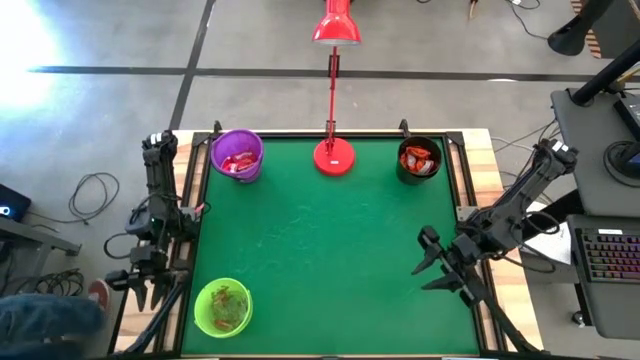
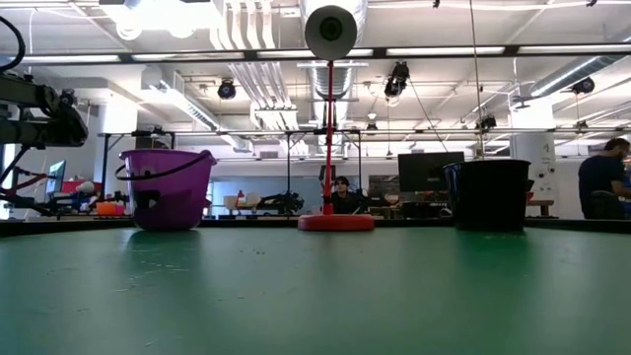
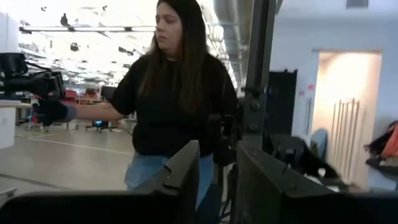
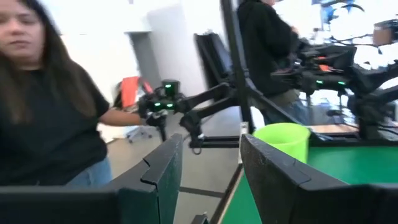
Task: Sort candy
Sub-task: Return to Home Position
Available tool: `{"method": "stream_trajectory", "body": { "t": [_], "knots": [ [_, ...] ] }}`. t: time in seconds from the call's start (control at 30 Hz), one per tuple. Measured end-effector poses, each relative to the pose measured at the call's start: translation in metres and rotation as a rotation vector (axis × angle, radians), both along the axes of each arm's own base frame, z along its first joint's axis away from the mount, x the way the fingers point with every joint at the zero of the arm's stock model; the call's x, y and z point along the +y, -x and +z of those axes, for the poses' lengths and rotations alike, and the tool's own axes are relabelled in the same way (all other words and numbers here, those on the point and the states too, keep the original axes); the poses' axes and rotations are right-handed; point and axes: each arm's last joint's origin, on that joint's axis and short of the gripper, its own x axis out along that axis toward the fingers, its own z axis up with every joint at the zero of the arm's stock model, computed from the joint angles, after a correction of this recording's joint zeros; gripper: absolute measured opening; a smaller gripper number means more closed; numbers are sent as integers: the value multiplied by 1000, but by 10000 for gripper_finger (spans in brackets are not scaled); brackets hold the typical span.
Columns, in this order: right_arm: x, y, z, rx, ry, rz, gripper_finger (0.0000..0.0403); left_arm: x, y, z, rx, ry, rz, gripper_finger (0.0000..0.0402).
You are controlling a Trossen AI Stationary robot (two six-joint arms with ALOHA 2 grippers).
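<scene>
Where the two arms flank it, the green table (image 1: 330,260) fills the middle of the high view, and no loose candy is visible on its surface. A person (image 3: 174,106) in a black top and blue jeans stands on the floor beyond the table's left side, one arm stretched out sideways.

The left arm lies along the left table edge. The left gripper (image 1: 142,292) hangs outside the green surface, just beside the near left corner. Its fingers (image 3: 180,180) stand slightly apart with nothing between them.

The right arm reaches in from the right edge. The right gripper (image 1: 428,262) sits above the right part of the table, well apart from every bucket. Its fingers (image 4: 158,174) are partly open and hold nothing.

A red lamp (image 1: 333,156) stands at the middle of the far edge, between two buckets.

- Purple bucket (image 1: 214,158): far left corner. It holds candy (image 1: 238,163) in red and white wrappers.
- Black bucket (image 1: 400,165): far right corner. It holds orange-red candy (image 1: 419,158).
- Light green bucket (image 1: 198,300): near left corner, close to the left gripper. It holds a few small orange and reddish sweets (image 1: 226,306).
</scene>
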Motion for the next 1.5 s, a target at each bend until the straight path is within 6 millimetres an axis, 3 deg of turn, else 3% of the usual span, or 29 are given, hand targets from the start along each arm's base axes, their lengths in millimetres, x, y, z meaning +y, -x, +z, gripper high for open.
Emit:
{"method": "stream_trajectory", "body": {
  "t": [0.37,0.53,0.83,1.5],
  "knots": [
    [1,5,-24,-49,99,134,160,-2,0,-5,-34,-65,18,91],
    [-8,14,-49,-18,82,139,156,-2,0,-6,-33,-69,18,91],
    [-38,43,-98,-157,10,123,157,-2,-1,-7,-30,-83,19,91],
    [-41,46,-126,45,272,133,168,-3,-1,-9,-25,-105,21,91]
  ]
}}
